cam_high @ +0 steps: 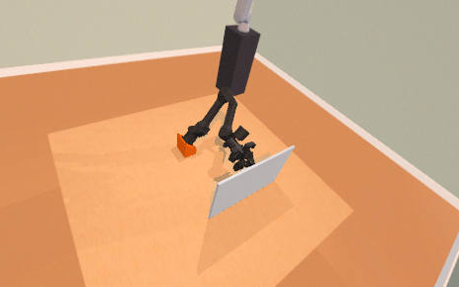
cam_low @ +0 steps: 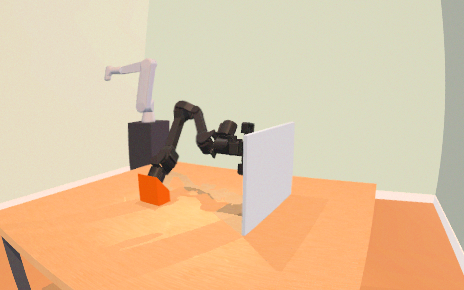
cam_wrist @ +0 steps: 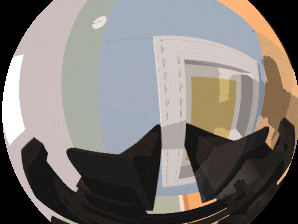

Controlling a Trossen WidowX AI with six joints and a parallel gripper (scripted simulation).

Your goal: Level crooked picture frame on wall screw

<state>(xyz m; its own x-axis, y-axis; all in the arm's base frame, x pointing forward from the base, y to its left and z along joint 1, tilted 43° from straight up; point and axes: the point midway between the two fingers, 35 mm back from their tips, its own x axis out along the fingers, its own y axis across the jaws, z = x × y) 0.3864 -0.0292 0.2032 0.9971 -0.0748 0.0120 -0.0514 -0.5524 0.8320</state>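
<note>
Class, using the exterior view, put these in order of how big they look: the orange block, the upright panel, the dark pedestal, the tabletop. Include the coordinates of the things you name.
Largest to smallest:
1. tabletop (cam_high: 124, 198) (cam_low: 90, 240)
2. upright panel (cam_high: 252, 183) (cam_low: 269, 175)
3. dark pedestal (cam_high: 237, 61) (cam_low: 142, 142)
4. orange block (cam_high: 185, 147) (cam_low: 152, 191)

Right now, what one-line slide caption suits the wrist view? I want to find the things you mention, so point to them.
Black gripper (cam_wrist: 170, 128) shut on one side of the picture frame (cam_wrist: 171, 90).

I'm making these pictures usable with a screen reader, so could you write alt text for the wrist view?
A black gripper is shut on the left side of a pale picture frame, which surrounds a yellowish panel. Behind the frame is a blue-grey board, with an orange surface beyond its right edge.
</note>
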